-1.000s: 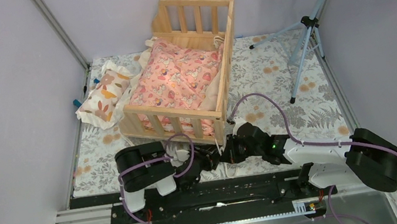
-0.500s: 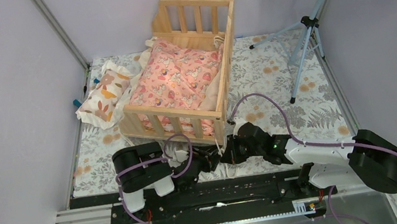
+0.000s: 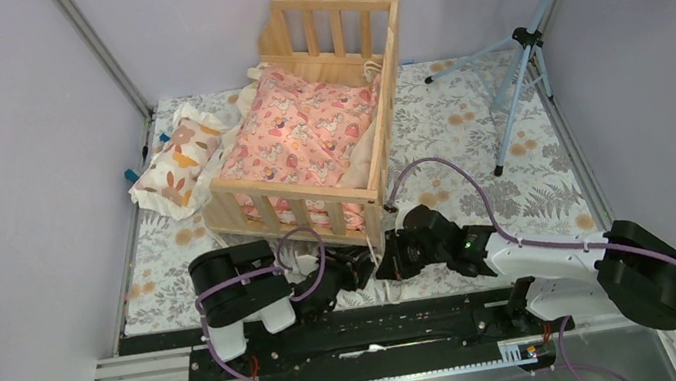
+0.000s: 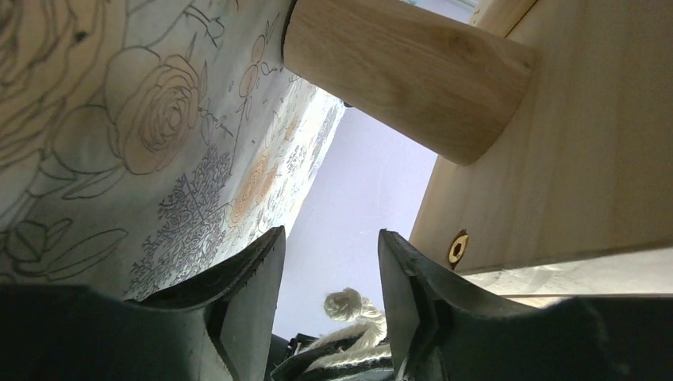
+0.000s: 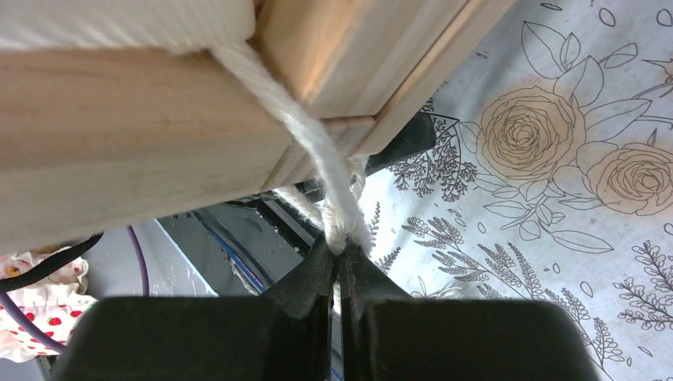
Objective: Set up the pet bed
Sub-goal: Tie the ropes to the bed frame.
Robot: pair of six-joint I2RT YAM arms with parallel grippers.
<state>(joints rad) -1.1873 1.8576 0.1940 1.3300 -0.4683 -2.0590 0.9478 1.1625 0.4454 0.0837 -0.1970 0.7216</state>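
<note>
From above, the bed (image 3: 298, 184) stood at the back left of the table (image 3: 495, 187), with the cushion (image 3: 305, 135) in it and the pillow (image 3: 173, 164) just outside its left side. Both arms reached low to its near right corner.

The left wrist showed the left fingers (image 4: 250, 278) apart and empty beside a bed leg (image 4: 397, 71). A careless move could have knocked that leg and shifted the bed.

The right wrist showed the right fingers (image 5: 313, 278) clamped on a white cord (image 5: 333, 182) looped round the bed's corner. A hard pull might have dragged the bed, or the cord could have slipped free.

No brand, label or writing was legible.
</note>
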